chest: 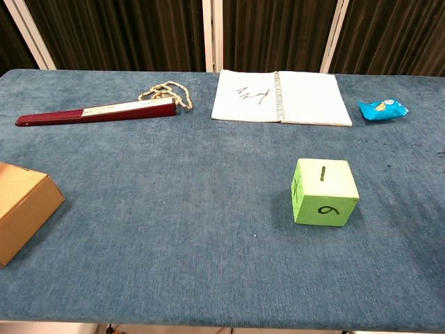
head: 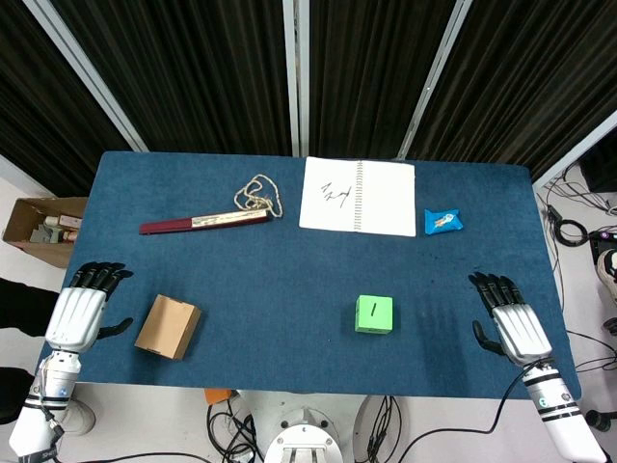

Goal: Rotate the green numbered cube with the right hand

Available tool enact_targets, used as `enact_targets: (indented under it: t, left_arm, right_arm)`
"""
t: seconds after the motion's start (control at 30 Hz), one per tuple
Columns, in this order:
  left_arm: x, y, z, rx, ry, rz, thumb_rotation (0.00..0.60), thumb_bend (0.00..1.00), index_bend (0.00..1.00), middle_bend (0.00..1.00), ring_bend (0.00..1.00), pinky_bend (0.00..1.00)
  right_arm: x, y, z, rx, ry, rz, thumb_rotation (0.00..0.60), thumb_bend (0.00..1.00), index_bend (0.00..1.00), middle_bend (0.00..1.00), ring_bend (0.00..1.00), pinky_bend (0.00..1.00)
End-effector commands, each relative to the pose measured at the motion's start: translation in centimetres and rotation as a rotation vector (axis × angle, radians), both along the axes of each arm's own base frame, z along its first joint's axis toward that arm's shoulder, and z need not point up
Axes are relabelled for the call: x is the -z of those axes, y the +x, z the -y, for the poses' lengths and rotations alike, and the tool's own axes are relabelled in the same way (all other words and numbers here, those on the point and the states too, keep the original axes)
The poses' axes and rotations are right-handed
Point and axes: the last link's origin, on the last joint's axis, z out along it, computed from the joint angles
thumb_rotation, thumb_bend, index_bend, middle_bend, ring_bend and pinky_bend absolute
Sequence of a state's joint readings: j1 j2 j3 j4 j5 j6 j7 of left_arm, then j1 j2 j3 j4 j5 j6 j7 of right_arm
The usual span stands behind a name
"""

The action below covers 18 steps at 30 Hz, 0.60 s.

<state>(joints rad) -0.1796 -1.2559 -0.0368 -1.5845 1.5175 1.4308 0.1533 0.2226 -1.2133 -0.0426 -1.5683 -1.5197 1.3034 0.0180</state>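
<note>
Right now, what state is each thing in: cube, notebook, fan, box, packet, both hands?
green cube: resting on the table, untouched, 1 on top
notebook: open, lying flat
folding fan: closed, cord coiled at its end
cardboard box: closed
blue packet: lying beside the notebook
left hand: holds nothing
right hand: holds nothing

Green numbered cube point(head: 374, 314), resting flat on blue table surface point(head: 289, 280).

Located at roughly 4 o'clock from table centre in head view, toward near edge, right of middle. Light green body with black hand-drawn markings: single stroke resembling "1" on top face, "6" or "9" on near face in chest view point(chest: 325, 191), a further mark on left face, not legible. Seated squarely on one face, untilted, untouched, nothing in contact.
</note>
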Motion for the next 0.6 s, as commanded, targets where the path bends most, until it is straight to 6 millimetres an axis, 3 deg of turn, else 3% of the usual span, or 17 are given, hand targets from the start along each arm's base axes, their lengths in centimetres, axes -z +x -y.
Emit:
enact_targets:
  t: [0.03, 0.13, 0.37, 0.6]
  left_arm:
    - [0.0, 0.1, -0.1, 0.005, -0.002, 0.006, 0.6, 0.0, 0.27, 0.21, 0.17, 0.16]
    - [0.1, 0.5, -0.2, 0.036, 0.002, 0.038, 0.6, 0.0, 0.27, 0.21, 0.17, 0.16]
    - [0.7, 1.8, 0.0, 0.143, -0.011, 0.111, 0.6, 0.0, 0.27, 0.21, 0.17, 0.16]
    - [1.6, 2.2, 0.1, 0.157, -0.049, 0.087, 0.6, 0.0, 0.27, 0.21, 0.17, 0.16]
  right_arm:
    - [0.1, 0.1, 0.0, 0.004, 0.013, 0.007, 0.6, 0.48, 0.0, 0.07, 0.0, 0.01]
    - [0.2, 0.4, 0.1, 0.011, 0.044, 0.025, 0.6, 0.52, 0.0, 0.07, 0.0, 0.01]
    - [1.3, 1.9, 0.9, 0.068, 0.183, 0.082, 0.6, 0.82, 0.13, 0.0, 0.0, 0.0]
    - [3.1, 3.9, 3.0, 0.112, 0.356, 0.06, 0.6, 0.85, 0.13, 0.0, 0.0, 0.0]
